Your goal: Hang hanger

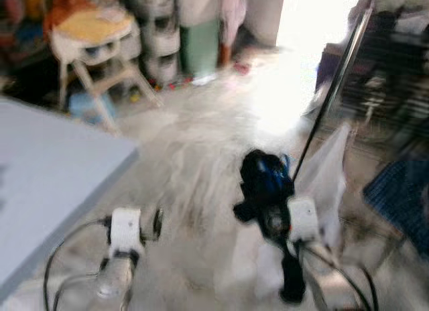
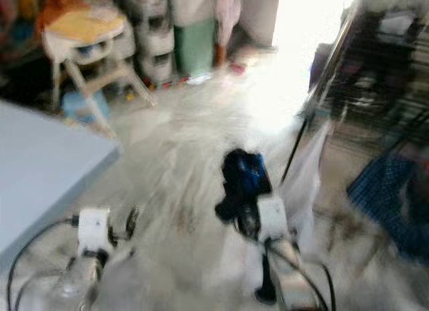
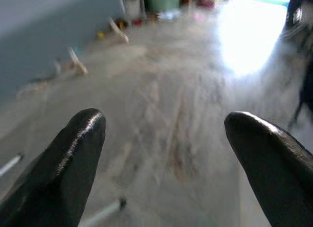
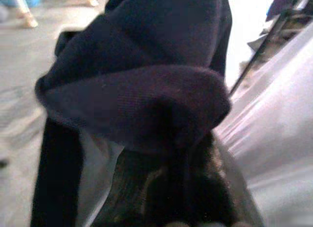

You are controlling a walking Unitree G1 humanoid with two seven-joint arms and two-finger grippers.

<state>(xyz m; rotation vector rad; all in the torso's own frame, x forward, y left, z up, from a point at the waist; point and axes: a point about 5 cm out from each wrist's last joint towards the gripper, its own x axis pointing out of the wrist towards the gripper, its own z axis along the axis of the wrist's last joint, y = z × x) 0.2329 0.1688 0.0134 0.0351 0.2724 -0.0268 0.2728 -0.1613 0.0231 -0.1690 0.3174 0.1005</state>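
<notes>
Dark garment [image 4: 142, 85] covers right gripper [image 1: 285, 209].

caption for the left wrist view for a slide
Left gripper open, its two black fingers spread above a pale bare floor.

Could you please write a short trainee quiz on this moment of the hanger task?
1. True or false: the left gripper is open and holds nothing.
2. Which gripper carries the dark garment? A) left B) right C) neither
3. Fill in: the high chair stands to the robot's far ____.

Key:
1. True; its fingers are spread over bare floor.
2. B; the garment drapes over the right gripper, beside the slanted rack pole.
3. Left.
</notes>
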